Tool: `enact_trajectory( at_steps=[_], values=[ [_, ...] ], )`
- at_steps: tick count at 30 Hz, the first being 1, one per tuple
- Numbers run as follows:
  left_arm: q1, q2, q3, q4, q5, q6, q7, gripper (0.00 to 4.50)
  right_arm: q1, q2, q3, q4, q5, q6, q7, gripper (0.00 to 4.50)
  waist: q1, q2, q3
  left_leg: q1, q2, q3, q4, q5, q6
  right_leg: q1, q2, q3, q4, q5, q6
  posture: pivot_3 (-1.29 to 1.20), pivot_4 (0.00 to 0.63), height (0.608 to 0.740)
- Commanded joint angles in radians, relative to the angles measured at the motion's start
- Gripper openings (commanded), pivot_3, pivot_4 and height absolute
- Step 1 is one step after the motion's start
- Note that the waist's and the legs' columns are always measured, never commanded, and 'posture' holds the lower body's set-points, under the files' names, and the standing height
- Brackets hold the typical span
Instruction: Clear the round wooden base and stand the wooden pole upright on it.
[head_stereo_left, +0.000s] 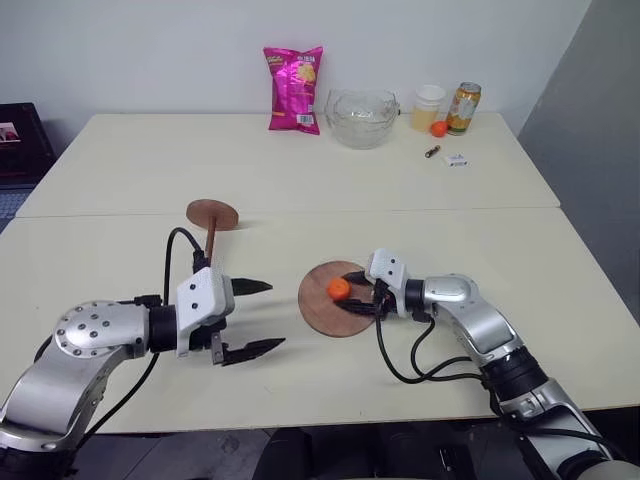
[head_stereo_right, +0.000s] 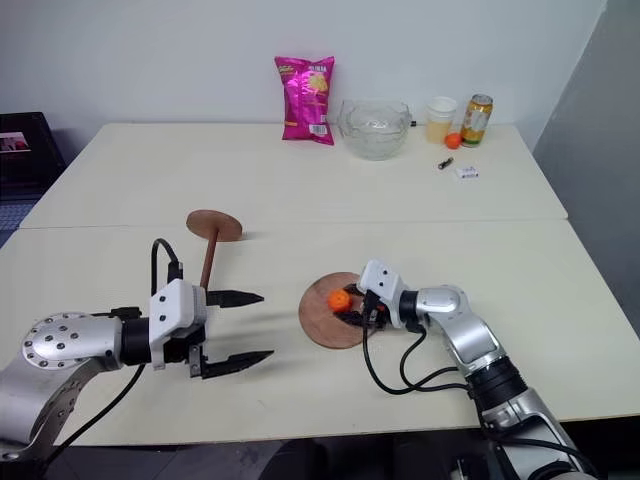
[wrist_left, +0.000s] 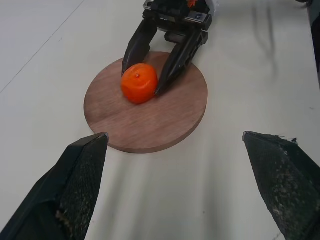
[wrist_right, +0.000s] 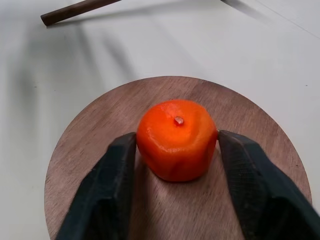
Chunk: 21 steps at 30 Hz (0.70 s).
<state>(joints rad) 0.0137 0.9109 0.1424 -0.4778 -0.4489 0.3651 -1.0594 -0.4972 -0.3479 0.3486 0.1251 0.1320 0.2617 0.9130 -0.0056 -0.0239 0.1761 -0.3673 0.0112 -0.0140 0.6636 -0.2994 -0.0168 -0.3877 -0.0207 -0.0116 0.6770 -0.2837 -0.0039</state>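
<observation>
the base (head_stereo_left: 340, 300) lies flat on the surface (head_stereo_left: 300, 170), near and a little right of centre. a fruit (head_stereo_left: 339, 289) sits on it, between the fingers of the right end effector (head_stereo_left: 352, 293), which reaches in from the right. the pole (head_stereo_left: 211, 238) lies to the left of the base, its disc end far. the left end effector (head_stereo_left: 252, 318) is near-left of the base, apart from it. far along the surface stand a bag (head_stereo_left: 295, 89), a bowl (head_stereo_left: 362, 118), a cup (head_stereo_left: 427, 106) and a can (head_stereo_left: 463, 108).

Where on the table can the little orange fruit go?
Bare tabletop lies between the round wooden base and the far clear glass bowl. Crowded: the base under the small orange fruit, and the far-right corner by the can.
</observation>
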Motion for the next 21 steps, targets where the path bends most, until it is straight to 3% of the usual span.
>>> enact_trajectory(
  at_steps=[1, 3, 7, 14, 21],
  values=[
    [-0.023, -0.012, -0.006, -0.010, -0.015, -0.006, 0.000, 4.50, 0.000, 0.004, -0.029, -0.025, 0.007, -0.028, -0.003, 1.67, 0.000, 0.000, 0.000, 0.000, 0.000, 0.000, 0.000, 0.000, 0.000, 0.000, 0.000, 0.000, 0.000, 0.000, 0.000, 0.00, 0.150, 0.740],
    [-0.039, -0.023, -0.013, -0.004, -0.020, -0.002, 0.003, 4.50, 0.009, -0.008, -0.048, -0.049, 0.015, -0.028, -0.007, 1.32, 0.001, 0.000, 0.000, 0.000, 0.000, 0.000, 0.000, 0.000, 0.000, 0.000, 0.000, 0.000, 0.000, 0.000, 0.000, 0.00, 0.150, 0.740],
    [-0.119, -0.066, -0.024, 0.019, -0.050, 0.019, 0.031, 4.50, 0.047, -0.101, -0.194, -0.124, 0.038, -0.007, -0.059, 1.05, 0.006, 0.000, 0.000, 0.000, 0.000, 0.000, 0.000, 0.000, 0.000, 0.000, 0.000, 0.000, 0.000, 0.000, 0.000, 0.00, 0.150, 0.740],
    [-0.274, -0.181, -0.096, 0.013, -0.124, 0.090, 0.069, 4.50, 0.122, -0.188, -0.389, -0.059, -0.018, 0.005, -0.252, 0.99, 0.006, -0.001, 0.000, -0.001, -0.001, 0.000, 0.001, 0.000, 0.000, 0.000, 0.000, 0.000, 0.000, 0.000, 0.000, 0.00, 0.150, 0.740],
    [-0.375, -0.263, -0.202, 0.064, -0.055, 0.056, 0.081, 4.50, 0.121, -0.152, -0.507, 0.093, -0.026, 0.002, -0.452, 0.97, -0.005, -0.001, 0.000, 0.001, 0.000, 0.001, 0.001, 0.000, 0.000, 0.000, 0.001, 0.002, 0.002, 0.000, 0.000, 0.00, 0.150, 0.740]
  ],
)
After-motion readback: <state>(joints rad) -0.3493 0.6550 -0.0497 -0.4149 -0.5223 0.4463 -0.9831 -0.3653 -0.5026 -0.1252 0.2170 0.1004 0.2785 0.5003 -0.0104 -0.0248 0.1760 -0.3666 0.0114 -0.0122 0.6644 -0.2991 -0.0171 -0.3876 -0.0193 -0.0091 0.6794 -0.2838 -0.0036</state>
